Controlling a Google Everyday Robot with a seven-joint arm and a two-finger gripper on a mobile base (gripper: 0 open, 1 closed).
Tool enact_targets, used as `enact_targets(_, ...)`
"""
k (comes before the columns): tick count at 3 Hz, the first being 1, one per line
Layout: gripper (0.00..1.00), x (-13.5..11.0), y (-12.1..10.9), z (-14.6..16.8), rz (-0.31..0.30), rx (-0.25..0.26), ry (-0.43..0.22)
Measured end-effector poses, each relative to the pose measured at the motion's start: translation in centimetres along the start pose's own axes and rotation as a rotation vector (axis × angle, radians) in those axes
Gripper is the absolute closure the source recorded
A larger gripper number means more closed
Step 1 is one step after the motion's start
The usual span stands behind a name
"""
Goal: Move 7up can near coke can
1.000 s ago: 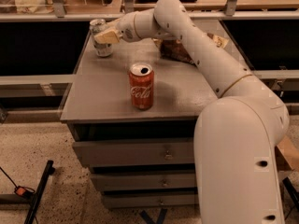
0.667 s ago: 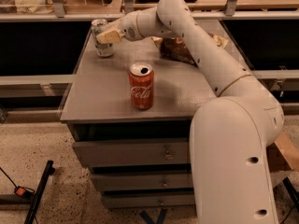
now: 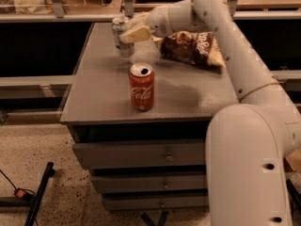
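The gripper [image 3: 127, 32] is reaching in over the far left part of the grey cabinet top [image 3: 94, 95], and its pale, cream-coloured fingers [image 3: 136, 33] are pinching the 7up can [image 3: 125, 48] round its upper half, one finger lying across the front. The can is a dull silvery cylinder with a metal lid, and from here I cannot tell whether its base is sitting on the surface or just off it. Nearer the front edge the coke can [image 3: 141, 86] is standing upright, glossy red with white script and an open silver top, well apart from the held can with bare tabletop between them. Just to the right of the gripper a crumpled dark brown chip bag [image 3: 190, 46] is lying flat, its foil catching the light. The smooth white arm [image 3: 235, 55] is curving over that bag and swelling into a broad rounded shell at the lower right, hiding the cabinet's right corner. Below the matte top, flat grey drawers [image 3: 141, 154] are showing small knobs, and a black stand leg [image 3: 40, 197] is lying on the speckled floor [image 3: 70, 192].
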State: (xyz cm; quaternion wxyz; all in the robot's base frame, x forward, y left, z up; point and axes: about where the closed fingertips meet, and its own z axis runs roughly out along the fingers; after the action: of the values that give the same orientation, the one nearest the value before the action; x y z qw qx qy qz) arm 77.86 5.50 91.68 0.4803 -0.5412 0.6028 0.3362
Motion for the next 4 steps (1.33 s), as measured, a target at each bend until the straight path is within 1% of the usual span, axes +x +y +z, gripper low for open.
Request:
enact_targets(1, 1.0, 0.9, 1.9, -6.6, -0.019, -0.01, -0.03)
enact_targets(2, 1.0, 3.2, 5.2, -12.3, 0.0, 0.003, -0.047)
enact_targets(3, 1.0, 6.2, 9.2, -16.6, 0.036, 0.009, -0.039)
enact_targets(4, 1.0, 8.0, 12.4, -19.4, 0.049, 0.011, -0.022)
